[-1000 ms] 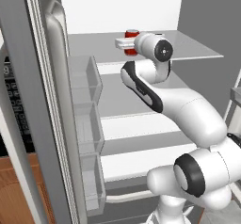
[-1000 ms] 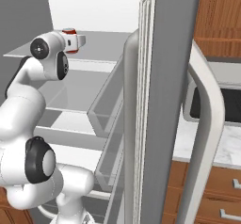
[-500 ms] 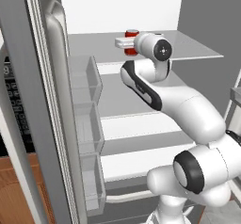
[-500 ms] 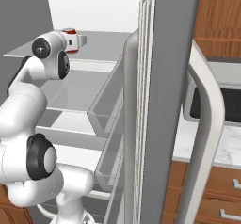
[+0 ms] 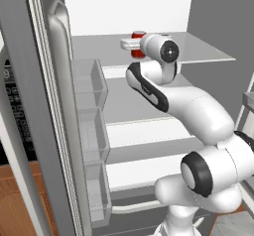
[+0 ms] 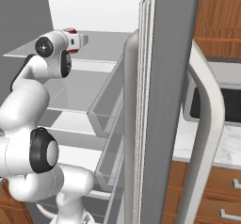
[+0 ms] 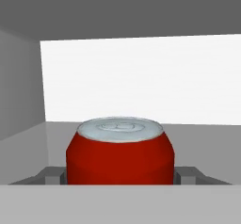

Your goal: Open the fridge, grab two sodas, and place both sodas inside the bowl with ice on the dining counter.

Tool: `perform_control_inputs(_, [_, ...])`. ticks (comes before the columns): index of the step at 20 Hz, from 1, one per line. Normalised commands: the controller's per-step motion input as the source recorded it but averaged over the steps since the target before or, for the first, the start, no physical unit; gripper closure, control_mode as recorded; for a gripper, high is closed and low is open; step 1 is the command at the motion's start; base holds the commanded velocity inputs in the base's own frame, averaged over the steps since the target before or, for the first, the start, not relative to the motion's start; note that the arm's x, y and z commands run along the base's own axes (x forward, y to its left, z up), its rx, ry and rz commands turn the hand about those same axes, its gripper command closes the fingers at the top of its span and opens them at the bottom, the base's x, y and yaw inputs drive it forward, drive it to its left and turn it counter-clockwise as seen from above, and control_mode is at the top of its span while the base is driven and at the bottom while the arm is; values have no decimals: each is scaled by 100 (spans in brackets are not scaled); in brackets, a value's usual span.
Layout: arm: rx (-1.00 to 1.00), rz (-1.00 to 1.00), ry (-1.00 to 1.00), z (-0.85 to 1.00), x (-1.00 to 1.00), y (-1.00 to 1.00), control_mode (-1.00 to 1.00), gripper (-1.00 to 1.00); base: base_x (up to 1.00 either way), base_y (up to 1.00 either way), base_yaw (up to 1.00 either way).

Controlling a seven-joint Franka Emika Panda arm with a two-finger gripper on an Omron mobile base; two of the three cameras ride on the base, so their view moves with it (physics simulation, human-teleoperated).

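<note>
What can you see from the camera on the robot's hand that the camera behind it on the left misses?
Hand view alone: the soda from close up, with its silver top and a grey finger at each of its sides. Left base view alone: the white arm reaching in, the opened fridge door with its bins, and the lower shelves. Both: the red can, upright on the upper shelf against the fridge's white back wall.

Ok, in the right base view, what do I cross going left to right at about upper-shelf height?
Robot arm's dark-capped joint → red soda can at the gripper → edge of the open fridge door → its long white handle → brown wooden cabinet.
</note>
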Motion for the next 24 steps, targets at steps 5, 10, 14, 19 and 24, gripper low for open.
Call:
perform_control_inputs(5, [1,0,0,-8,12,0,-100,100,0,0,0])
perform_control_inputs(10, [0,0,4,-6,4,0,-100,100,0,0,0])
perform_control_inputs(14, [0,0,0,0,0,0,-100,100,0,0,0])
perform_control_inputs(19, [0,0,-3,-2,-28,0,-100,100,0,0,0])
perform_control_inputs(24, [0,0,-9,0,-66,0,-100,100,0,0,0])
